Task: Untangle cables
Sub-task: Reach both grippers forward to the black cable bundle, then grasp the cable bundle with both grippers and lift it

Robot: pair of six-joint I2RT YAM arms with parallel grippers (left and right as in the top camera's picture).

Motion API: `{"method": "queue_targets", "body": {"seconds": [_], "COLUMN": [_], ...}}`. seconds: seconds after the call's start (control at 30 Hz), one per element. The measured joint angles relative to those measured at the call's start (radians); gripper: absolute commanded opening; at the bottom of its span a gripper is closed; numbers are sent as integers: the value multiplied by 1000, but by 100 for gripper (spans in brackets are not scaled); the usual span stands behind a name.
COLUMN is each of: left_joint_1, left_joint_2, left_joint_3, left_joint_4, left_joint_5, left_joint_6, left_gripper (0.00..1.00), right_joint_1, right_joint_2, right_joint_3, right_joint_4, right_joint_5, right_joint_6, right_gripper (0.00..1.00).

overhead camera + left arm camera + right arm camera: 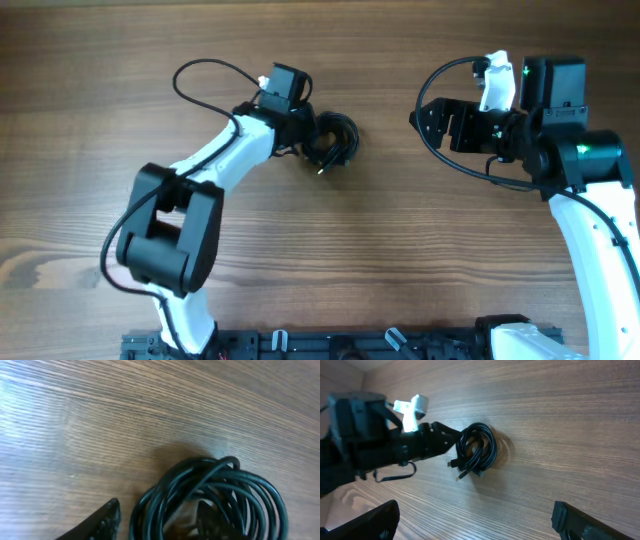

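While the overhead camera looked straight down, almost all it took in was the tabletop (400,250), a brown wood-grain surface with darker streaks running across it and a paler, knotty patch near its left edge. Along the bottom of that view ran a black rail (350,345) with small clips, from which both white arms rose. Nothing of the room showed there. In the right wrist view only a pale strip (345,366) past the tabletop's far corner was visible, and what it was could not be told.

The cables (337,138) lay in the upper middle of the tabletop as one tight black coil, with a couple of plug ends poking out on the near side. The left hand (308,138) reached in at the coil's left side. In the left wrist view, one dark finger (102,521) sat just outside the loops (215,492), apart from them, and a dark shape inside the coil could have been the other. The fingers therefore seemed to be apart and not clamped on any strand. A soft shadow lay under the coil, and light glared off the grain to the left.

The right hand (428,120) hung well to the right of the cables, its fingers spread wide at the bottom corners of its own view, with bare wood between them. Two small green lights (583,150) glowed on that arm.
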Motion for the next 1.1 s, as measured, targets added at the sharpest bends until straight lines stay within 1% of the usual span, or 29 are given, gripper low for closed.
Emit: {"method": "queue_targets", "body": {"seconds": [0.07,0.13,0.17,0.23,0.27,0.43,0.5,0.53,0.6,0.67,0.73,0.77,0.83,0.97,1.0,1.03,1.1], "left_joint_1": [-11,-16,-16,-18,-19,-14,7,12,37,59,67,67,67,78,84,93,97], "left_joint_2": [23,32,38,64,71,69,35,18,-82,-205,-303,-333,-350,-350,-350,-350,-350], "left_joint_3": [0,0,0,0,2,13,11,10,9,9,10,10,10,9,9,9,9], "left_joint_4": [23,32,32,29,23,21,11,9,7,8,4,-8,-44,-147,-154,-161,-164], "left_joint_5": [-15,-21,-21,-21,-25,-2,105,135,265,364,415,433,452,456,456,460,482], "left_joint_6": [-1,-1,-3,-8,-8,-15,-14,-11,28,62,89,105,121,132,133,133,133], "left_gripper": [52,47,40,13,4,4,4,4,4,4,4,4,4,4,4,4,4], "right_joint_1": [0,0,0,0,0,0,0,0,0,1,18,42,110,235,260,288,344], "right_joint_2": [2,2,2,2,2,4,8,11,14,14,14,14,15,15,15,15,16], "right_joint_3": [0,0,0,0,0,0,0,0,0,0,0,0,0,0,0,0,0], "right_joint_4": [0,0,0,0,0,19,27,35,53,75,87,96,119,146,156,175,201], "right_joint_5": [0,0,0,0,0,0,0,-1,-15,-58,-87,-96,-102,-11,17,50,107], "right_joint_6": [0,0,0,0,0,0,0,0,0,-1,0,0,0,54,72,95,149], "right_gripper": [100,100,100,100,100,100,100,99,98,96,94,91,90,84,80,74,66]}}
